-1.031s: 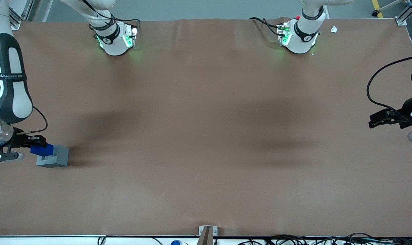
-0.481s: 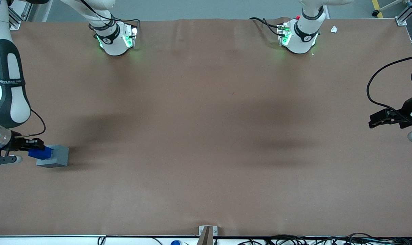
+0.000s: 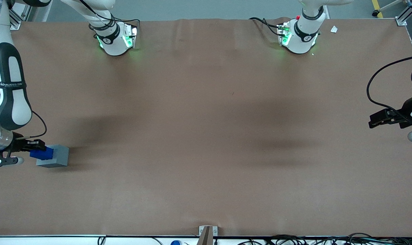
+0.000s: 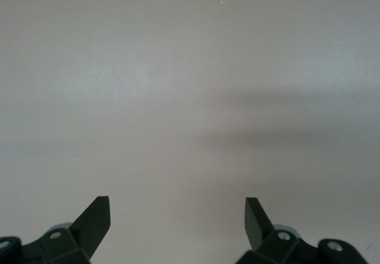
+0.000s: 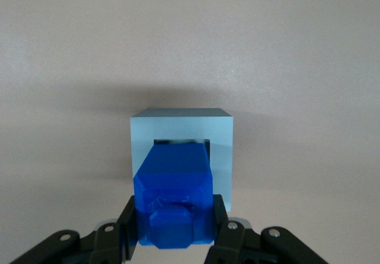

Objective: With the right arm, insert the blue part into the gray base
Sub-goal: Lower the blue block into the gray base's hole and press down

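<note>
Near the desk's edge at the working arm's end, somewhat closer to the front camera than the middle of that edge, the gray base [image 3: 53,160] sits on the brown desk surface [image 3: 206,136]. It is a light gray cube resting flat, with 1 square recess in its top face. The right arm [image 3: 9,92] reaches down along that same edge, its white forearm with black bands and lettering leading to the gripper [image 3: 39,147], which hangs just above the base on the side toward the desk's edge.

Pinched between the gripper's 2 black fingers is the blue part [image 3: 42,153]. Seen from the front camera, it overlaps the base's top on the side nearest the desk's edge, and the recess is mostly covered by it.

From the right wrist camera, the blue part [image 5: 173,196] fills the space between the 2 fingers [image 5: 128,225], which press against its flanks. Its smaller square stub faces the camera and its body points down toward the gray base [image 5: 181,129]. The block's lower end lines up over the square recess [image 5: 181,140], whose dark rim shows as a thin line just past the blue edge, with a sliver of opening also visible along 1 side. Whether the block's lower end has entered the recess or only hovers at its mouth cannot be told.

A thin black cable [image 3: 39,124] loops from the arm's wrist above the gripper.
</note>
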Motion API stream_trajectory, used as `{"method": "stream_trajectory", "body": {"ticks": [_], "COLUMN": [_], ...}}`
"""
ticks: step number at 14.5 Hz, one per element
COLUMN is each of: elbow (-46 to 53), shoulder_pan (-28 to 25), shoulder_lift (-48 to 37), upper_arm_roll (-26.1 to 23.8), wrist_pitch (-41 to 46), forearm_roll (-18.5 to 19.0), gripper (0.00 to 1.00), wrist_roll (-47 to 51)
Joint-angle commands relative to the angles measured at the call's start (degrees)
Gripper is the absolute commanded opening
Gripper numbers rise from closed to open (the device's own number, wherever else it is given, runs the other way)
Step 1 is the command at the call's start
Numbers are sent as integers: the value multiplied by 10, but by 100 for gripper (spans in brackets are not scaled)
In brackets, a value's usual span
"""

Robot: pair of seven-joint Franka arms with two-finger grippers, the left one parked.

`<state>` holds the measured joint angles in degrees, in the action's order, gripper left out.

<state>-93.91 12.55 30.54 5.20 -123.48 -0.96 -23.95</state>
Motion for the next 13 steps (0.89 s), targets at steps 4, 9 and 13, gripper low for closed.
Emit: {"method": "stream_trajectory", "body": {"ticks": [4,9,13], "elbow": [11,11,12], "shoulder_pan": [12,13,13], "shoulder_lift": [7,7,8], "upper_arm_roll": [-9,-9,-9], "wrist_pitch": [8,7,6], "forearm_roll": [-3,-3,-3], "gripper": [0,0,0], "wrist_roll": [11,24,24]}}
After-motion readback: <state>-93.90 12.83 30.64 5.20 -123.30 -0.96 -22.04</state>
